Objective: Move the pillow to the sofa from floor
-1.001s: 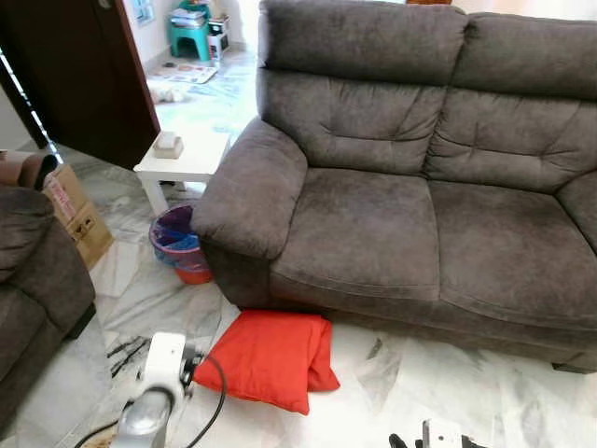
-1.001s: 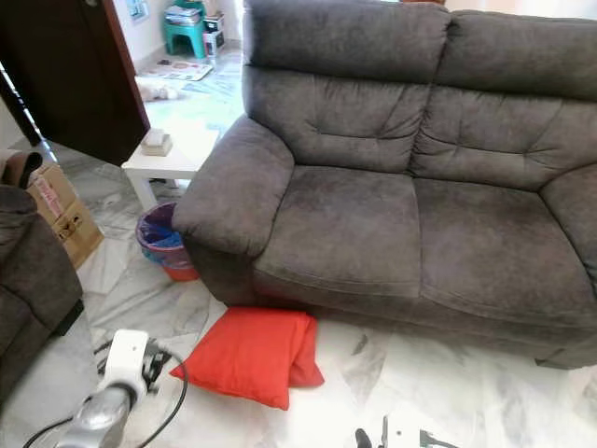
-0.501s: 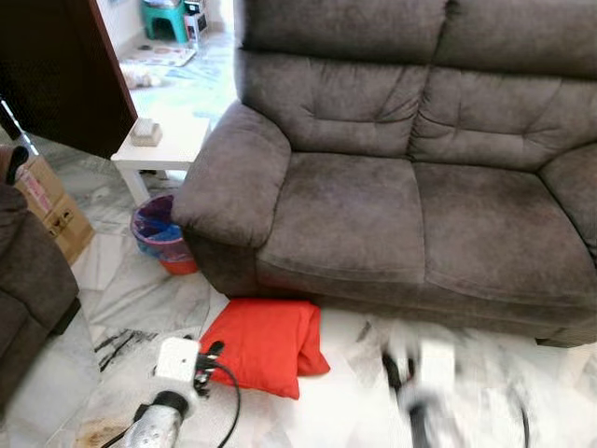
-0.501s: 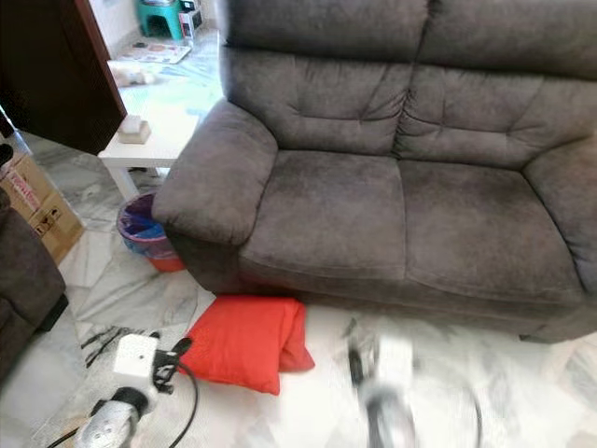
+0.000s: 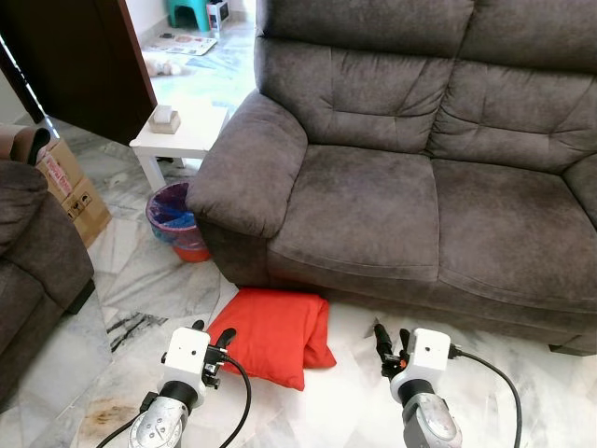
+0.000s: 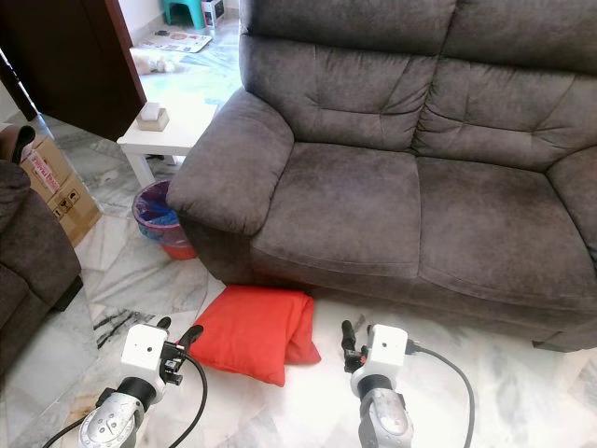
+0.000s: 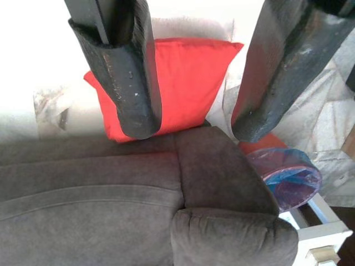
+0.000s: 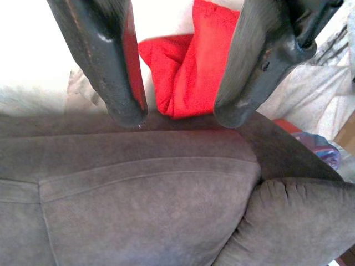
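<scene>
A red pillow (image 5: 273, 333) lies flat on the marble floor against the front of the dark grey sofa (image 5: 373, 201), below its left armrest. My left gripper (image 5: 211, 334) hovers just left of the pillow, fingers open and empty. My right gripper (image 5: 391, 340) is raised to the right of the pillow, open too, with nothing between its fingers. The left wrist view looks past its two black fingers (image 7: 128, 72) onto the pillow (image 7: 188, 69) and the sofa armrest. The right wrist view shows the pillow's edge (image 8: 186, 66) beyond the sofa seat (image 8: 133, 188).
A pink and blue bin (image 5: 174, 219) stands beside the sofa's left armrest, with a small white side table (image 5: 182, 145) behind it. Another dark sofa (image 5: 33, 266) and a cardboard box (image 5: 73, 191) are at the left. A dark door (image 5: 79, 65) stands behind them.
The camera has shifted. My right arm, blurred half a second ago, now holds steady to the right of the pillow. My left gripper has come up closer to the pillow's left edge.
</scene>
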Robot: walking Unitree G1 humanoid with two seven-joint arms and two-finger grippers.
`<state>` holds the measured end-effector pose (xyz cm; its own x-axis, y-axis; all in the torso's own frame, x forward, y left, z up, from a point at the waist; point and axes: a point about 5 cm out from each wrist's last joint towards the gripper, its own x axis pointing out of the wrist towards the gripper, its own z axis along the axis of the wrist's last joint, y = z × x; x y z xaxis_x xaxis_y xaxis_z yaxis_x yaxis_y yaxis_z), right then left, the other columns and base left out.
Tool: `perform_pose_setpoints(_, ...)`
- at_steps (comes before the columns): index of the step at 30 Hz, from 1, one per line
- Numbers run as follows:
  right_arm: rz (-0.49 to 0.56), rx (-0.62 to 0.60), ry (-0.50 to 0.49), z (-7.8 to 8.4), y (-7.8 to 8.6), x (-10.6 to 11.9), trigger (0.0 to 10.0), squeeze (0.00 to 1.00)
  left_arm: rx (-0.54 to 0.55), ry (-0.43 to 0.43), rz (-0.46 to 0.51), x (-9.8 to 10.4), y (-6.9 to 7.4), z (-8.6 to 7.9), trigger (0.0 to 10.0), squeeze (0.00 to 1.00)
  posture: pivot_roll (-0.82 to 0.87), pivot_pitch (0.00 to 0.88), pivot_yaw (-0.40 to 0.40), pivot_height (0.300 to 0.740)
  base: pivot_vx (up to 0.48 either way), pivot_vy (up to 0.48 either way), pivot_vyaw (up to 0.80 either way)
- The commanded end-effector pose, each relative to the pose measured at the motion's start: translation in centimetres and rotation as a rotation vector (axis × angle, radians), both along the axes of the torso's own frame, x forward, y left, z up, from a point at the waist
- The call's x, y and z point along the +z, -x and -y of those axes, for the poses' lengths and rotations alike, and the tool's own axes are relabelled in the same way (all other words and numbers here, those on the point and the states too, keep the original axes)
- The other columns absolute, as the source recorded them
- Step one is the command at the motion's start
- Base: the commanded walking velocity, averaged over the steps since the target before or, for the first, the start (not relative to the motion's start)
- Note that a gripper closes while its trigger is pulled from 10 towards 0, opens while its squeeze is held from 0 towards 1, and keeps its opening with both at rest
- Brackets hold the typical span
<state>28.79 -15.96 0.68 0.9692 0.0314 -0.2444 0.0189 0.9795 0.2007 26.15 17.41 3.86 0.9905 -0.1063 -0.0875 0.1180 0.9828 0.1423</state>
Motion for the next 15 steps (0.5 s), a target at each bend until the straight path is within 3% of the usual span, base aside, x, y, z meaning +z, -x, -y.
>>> perform_pose_setpoints(1,-0.017,-0.019,-0.007,0.11,0.38,-0.40,10.0,0.00,0.002,-0.006,-0.029,-0.40,0.45,-0.18,10.0,0.00,0.15,0.176,0.007,0.681,0.000,0.000,0.00)
perform_pose_setpoints(15,-0.040,-0.022,-0.006,0.05,0.29,-0.52,10.0,0.00,0.014,0.005,-0.041,-0.30,0.42,-0.08,10.0,0.00,0.16,0.193,0.006,0.668,0.000,0.000,0.00)
